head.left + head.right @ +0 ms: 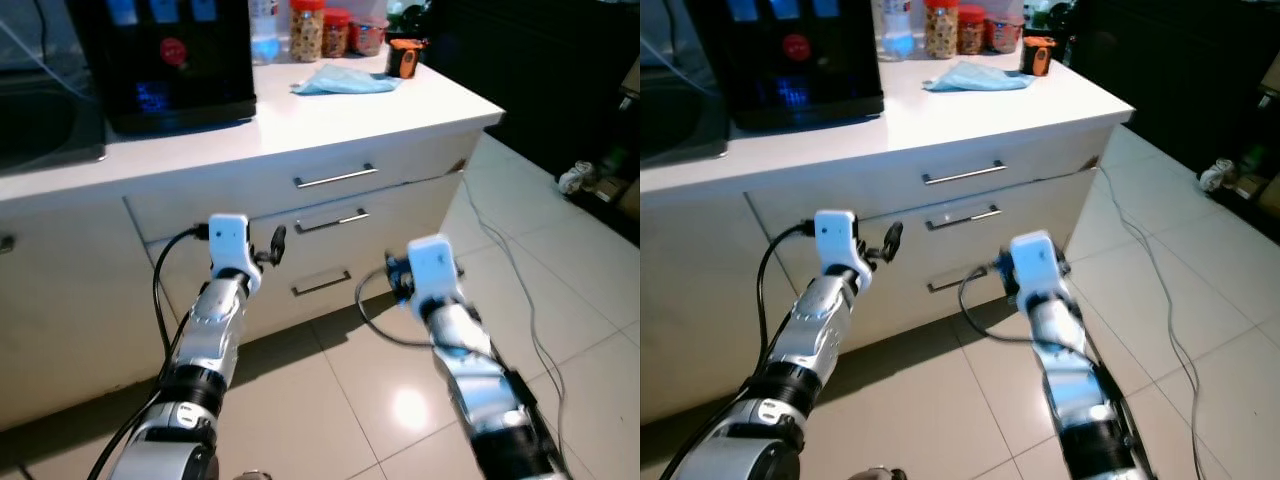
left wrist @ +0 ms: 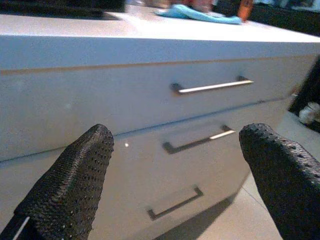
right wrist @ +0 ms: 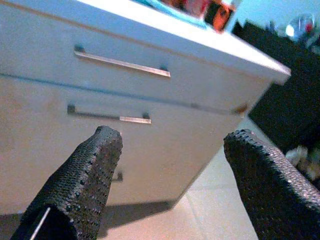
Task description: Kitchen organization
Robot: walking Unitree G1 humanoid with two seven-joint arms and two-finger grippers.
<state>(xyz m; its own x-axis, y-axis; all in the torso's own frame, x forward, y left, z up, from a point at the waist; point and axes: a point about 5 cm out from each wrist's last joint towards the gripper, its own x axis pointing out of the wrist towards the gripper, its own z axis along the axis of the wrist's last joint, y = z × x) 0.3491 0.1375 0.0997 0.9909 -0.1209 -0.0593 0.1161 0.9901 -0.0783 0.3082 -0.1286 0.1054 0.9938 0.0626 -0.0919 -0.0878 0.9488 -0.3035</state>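
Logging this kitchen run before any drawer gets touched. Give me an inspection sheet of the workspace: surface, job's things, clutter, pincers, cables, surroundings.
Surface: white counter, mostly bare at the front.
Job's things: three drawers, all shut: top handle, middle handle, bottom handle.
Clutter: blue cloth, jars, an orange and black item, black appliance.
Pincers: left pincer open, empty, facing the drawers, short of them; right pincer open, empty, likewise.
Cables: thin cable running from the counter's corner across the floor; black cable on the left arm.
Surroundings: tiled floor, dark furniture to the right.
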